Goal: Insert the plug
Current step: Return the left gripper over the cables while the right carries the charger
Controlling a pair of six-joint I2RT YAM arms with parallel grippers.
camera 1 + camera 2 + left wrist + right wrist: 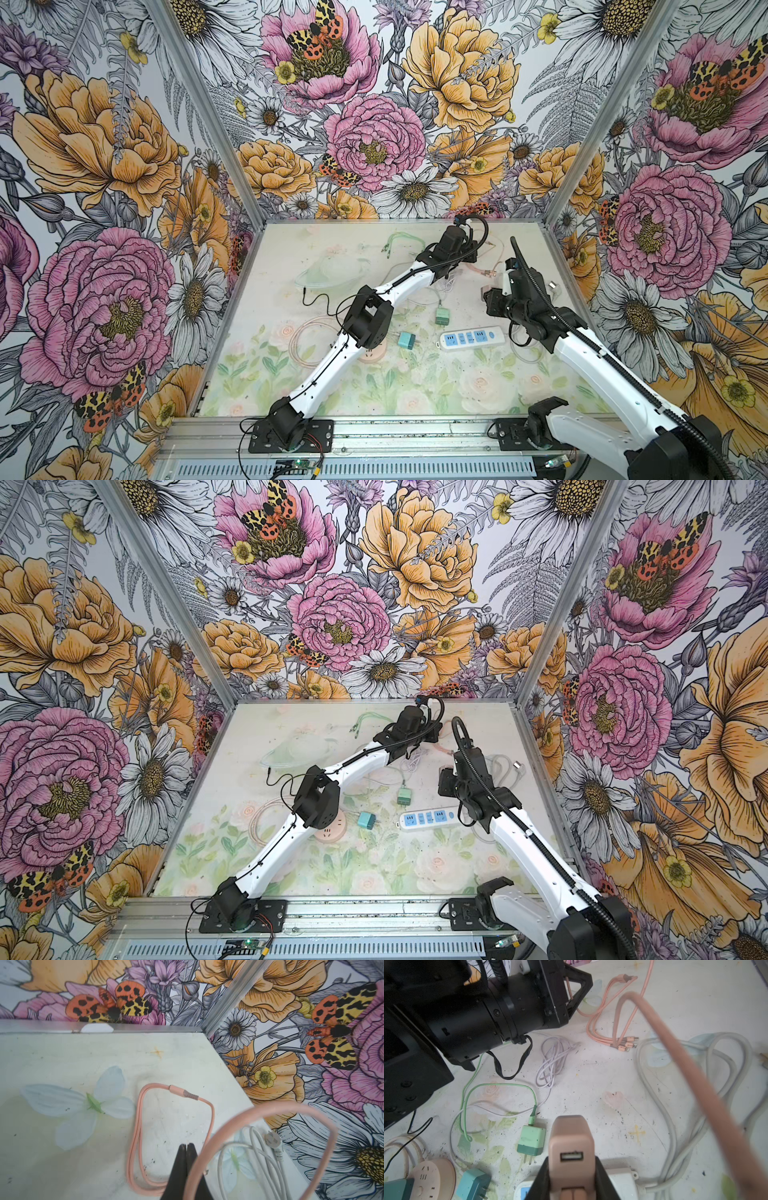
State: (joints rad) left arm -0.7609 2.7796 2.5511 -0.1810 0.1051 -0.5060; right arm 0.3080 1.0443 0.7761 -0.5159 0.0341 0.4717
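Cable spring, the likely spoiler.
My right pincer (571, 1169) clamps the salmon-pink plastic USB charger block (570, 1138) at lower centre; my left pincer (186, 1148) pinches the salmon-pink rubbery cable (270, 1108), plug end hidden, and its stiff loop could twist the plug off the port (571, 1156).

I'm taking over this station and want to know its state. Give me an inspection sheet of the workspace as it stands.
Surface: pale floral-print tabletop, speckled with dark grit.
Job's things: pink USB charger block, its USB port empty; pink cable, not plugged in.
Clutter: white power strip with blue sockets, teal charger, green charger, round pink socket hub.
Claws: right claw shut on the charger block; left claw shut on the pink cable.
Cables: lilac cable coil loose on the table; thick grey-white cord leaving the power strip.
Surroundings: flower-and-moth wallpaper on three walls.
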